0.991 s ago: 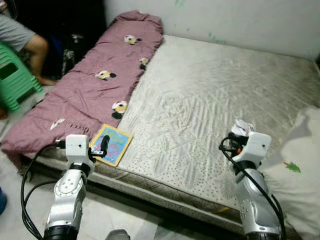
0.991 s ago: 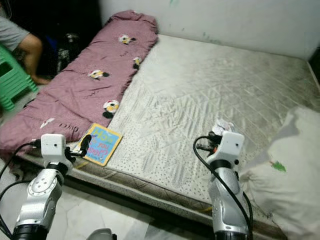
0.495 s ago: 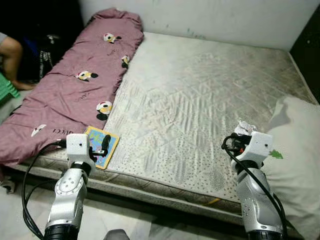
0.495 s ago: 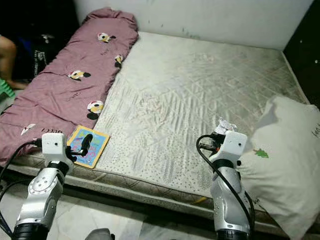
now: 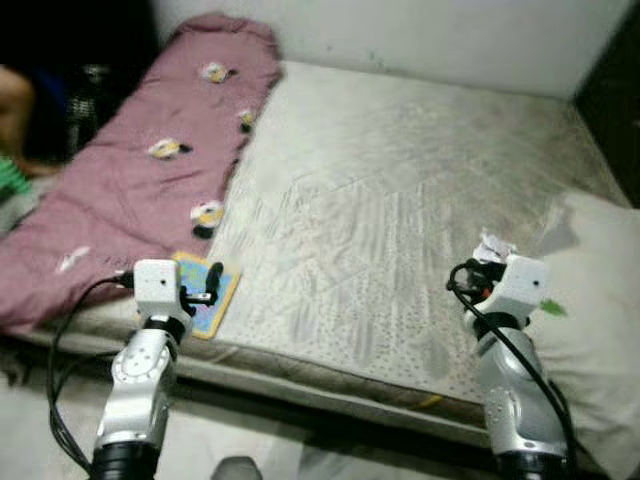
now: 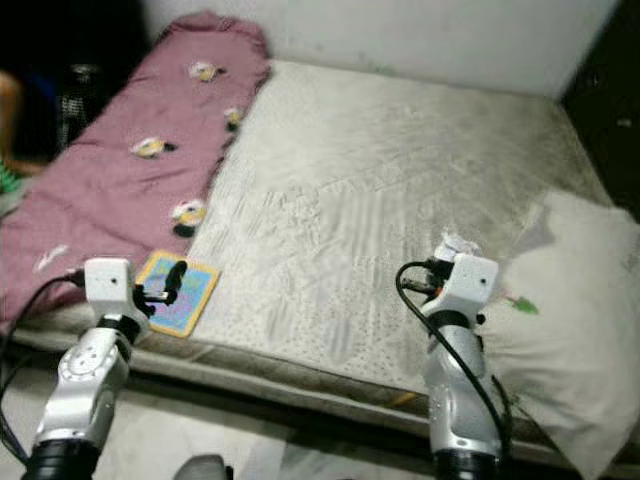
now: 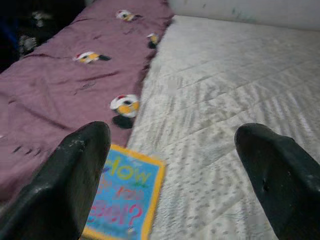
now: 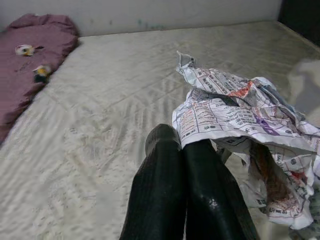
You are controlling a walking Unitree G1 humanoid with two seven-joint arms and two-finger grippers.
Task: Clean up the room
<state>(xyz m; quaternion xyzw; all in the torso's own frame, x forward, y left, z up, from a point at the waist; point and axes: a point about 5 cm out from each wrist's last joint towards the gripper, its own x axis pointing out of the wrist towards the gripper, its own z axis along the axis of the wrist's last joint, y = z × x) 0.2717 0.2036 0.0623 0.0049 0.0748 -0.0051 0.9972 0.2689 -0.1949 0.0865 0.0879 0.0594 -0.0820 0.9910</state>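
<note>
Bare mattress [image 5: 400,200] ahead: your right gripper [image 8: 182,150], fingers pinched together, carries crumpled paper [image 8: 240,115]; your left gripper [image 7: 170,150] gapes empty above the book [image 7: 125,200]. Lower and grasp it next.

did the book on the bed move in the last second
No. The book lies at the mattress edge just below the pink blanket, as before. The whole view shifted because the camera moved.

A bare quilted mattress [image 5: 400,190] lies against a pale wall [image 5: 420,35] above a light floor [image 5: 280,445].
</note>
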